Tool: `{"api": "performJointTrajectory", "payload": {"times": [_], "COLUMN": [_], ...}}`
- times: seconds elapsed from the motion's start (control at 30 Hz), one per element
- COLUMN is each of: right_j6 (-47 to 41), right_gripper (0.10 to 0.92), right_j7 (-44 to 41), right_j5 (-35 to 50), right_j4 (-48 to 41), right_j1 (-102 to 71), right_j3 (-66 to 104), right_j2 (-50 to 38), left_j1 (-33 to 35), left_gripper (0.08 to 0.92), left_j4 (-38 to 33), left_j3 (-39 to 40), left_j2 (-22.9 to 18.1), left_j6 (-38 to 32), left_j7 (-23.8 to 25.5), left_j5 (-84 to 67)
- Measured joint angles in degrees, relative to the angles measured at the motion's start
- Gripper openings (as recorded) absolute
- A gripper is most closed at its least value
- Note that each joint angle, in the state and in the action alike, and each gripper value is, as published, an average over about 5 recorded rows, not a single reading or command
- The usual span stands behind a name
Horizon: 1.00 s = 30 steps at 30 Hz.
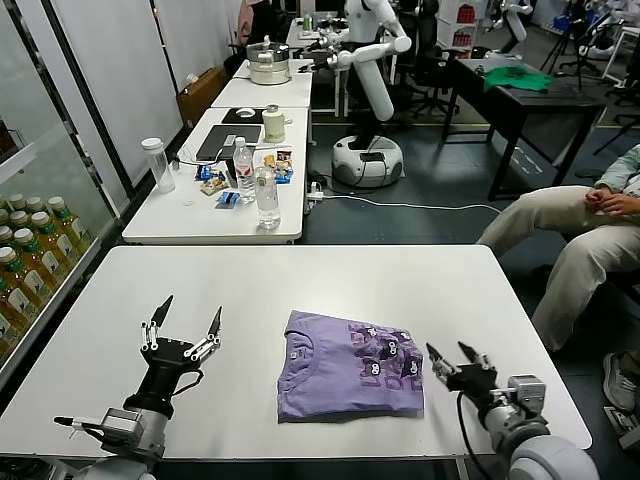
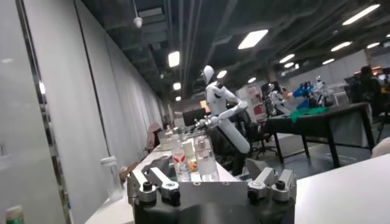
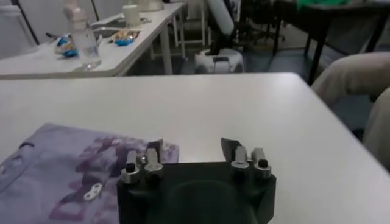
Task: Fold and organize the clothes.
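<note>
The lavender T-shirt [image 1: 350, 365] lies folded into a rough rectangle on the white table [image 1: 300, 280], its dark purple-and-white print facing up on the right half. My right gripper [image 1: 453, 352] stands open just off the shirt's right edge, low over the table, holding nothing. In the right wrist view the shirt [image 3: 67, 173] lies beside that gripper [image 3: 193, 146], with one fingertip next to its edge. My left gripper [image 1: 186, 318] is open and raised well to the left of the shirt, fingers pointing up and away. In the left wrist view its fingers [image 2: 141, 182] stand wide apart.
A second white table [image 1: 215, 200] behind carries water bottles [image 1: 266, 195], a jar [image 1: 158, 163], snacks and a laptop. A shelf of drink bottles [image 1: 30, 250] stands at the left. A seated person [image 1: 580, 230] is at the right. Another robot [image 1: 370, 90] stands farther back.
</note>
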Motion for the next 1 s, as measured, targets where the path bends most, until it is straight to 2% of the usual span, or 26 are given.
{"api": "performJointTrajectory", "payload": {"times": [0.1, 0.2, 0.57, 1.0], "right_j6": [1.3, 3.2, 11.6, 16.7], "right_gripper": [0.776, 0.815, 0.823, 0.823], "right_j7": [-1.2, -2.6, -7.2, -9.9], "right_j5": [-3.1, -6.9, -19.3, -26.0], "right_j4": [0.1, -0.2, -5.6, -11.5], "right_j1": [0.3, 1.1, 5.1, 7.3], "right_j3": [1.6, 2.6, 3.0, 4.6], "right_j2": [0.2, 0.5, 2.3, 2.9], "left_j1": [-0.5, -1.1, -4.3, -10.3], "left_gripper": [0.823, 0.823, 0.823, 0.823], "left_j4": [0.6, 1.3, 4.6, 9.1], "left_j3": [0.0, 0.1, 0.6, 1.9], "left_j2": [0.0, -0.1, -0.9, -1.1], "left_j6": [-0.8, -1.8, -5.0, -6.1], "left_j7": [0.5, 1.0, 3.6, 6.5], "left_j5": [0.1, 0.2, -0.6, -2.8]}}
